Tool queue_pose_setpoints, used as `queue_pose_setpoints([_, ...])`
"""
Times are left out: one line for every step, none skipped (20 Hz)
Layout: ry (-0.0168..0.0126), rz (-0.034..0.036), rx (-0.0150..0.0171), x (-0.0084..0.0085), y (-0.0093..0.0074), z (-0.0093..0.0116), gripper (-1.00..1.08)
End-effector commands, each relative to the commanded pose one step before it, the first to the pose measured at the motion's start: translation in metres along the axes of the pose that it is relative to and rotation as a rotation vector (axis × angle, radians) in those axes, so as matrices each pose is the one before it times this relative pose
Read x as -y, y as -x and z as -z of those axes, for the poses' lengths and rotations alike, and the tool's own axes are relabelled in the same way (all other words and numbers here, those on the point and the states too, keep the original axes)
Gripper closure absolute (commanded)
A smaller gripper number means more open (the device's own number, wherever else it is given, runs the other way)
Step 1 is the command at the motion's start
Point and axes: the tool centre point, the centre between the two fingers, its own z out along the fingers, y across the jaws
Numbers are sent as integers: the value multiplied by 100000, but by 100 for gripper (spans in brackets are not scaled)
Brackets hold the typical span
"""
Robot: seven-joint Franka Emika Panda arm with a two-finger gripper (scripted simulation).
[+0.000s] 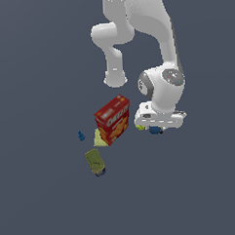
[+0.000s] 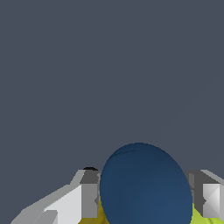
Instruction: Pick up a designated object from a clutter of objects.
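Exterior view shows the arm (image 1: pixel 157 49) bent low over the surface (image 1: pixel 46 206), its tool (image 1: pixel 156 129) down just to the exterior view's right of the red box (image 1: pixel 112 119). Only a sliver of the blue ball (image 1: pixel 155 130) peeks out beneath the tool, with a bit of the yellow-green ball (image 1: pixel 140 127) beside it. The olive can (image 1: pixel 95 161), the yellow cup (image 1: pixel 99 138) and the tiny blue piece (image 1: pixel 81 136) lie apart, untouched.

Wrist view fills in the rest: the blue ball sits between the two fingers (image 2: pixel 89 199), which seem pressed against its sides, so the tool is probably gripping it. The reach looks done; the lift appears to be left, since the tool is low among the clutter.
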Motion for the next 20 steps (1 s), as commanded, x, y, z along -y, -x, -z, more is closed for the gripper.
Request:
queue_pose_setpoints([-47,38,-70,-184,-77,2122,108])
queue_pose_setpoints([0,0,0,-94,-21,946,108])
queue_pose_setpoints([1,25,64,-84,-24,961,108])
queue_pose_setpoints([-5,24,65,-88,-26,1008,108])
queue_pose_setpoints([0,0,0,-102,-25,1083,108])
queue_pose_setpoints([-13,22,64,-96,-31,1097,108])
queue_pose_setpoints([0,0,0,-104,-27,1131,108])
queue_pose_setpoints([-14,21,64,-94,-34,1090,108])
queue_pose_setpoints([-14,20,65,-92,-35,1078,108])
queue_pose_setpoints([0,0,0,-98,-29,1096,108])
queue_pose_setpoints([-10,17,66,-90,-40,1057,108])
queue_pose_setpoints([0,0,0,-96,-32,1079,108])
queue_pose_setpoints([-4,14,68,-89,-45,1040,108])
queue_pose_setpoints([0,0,0,-94,-35,1066,108])
queue_pose_setpoints([7,8,68,-88,-52,1026,108])
queue_pose_setpoints([0,0,0,-94,-39,1056,108])
queue_pose_setpoints([22,0,65,-87,-59,1015,108])
queue_pose_setpoints([0,0,0,-93,-44,1049,108])
queue_pose_setpoints([0,0,0,-92,-47,1046,108])
queue_pose_setpoints([39,-12,56,-85,-70,997,108])
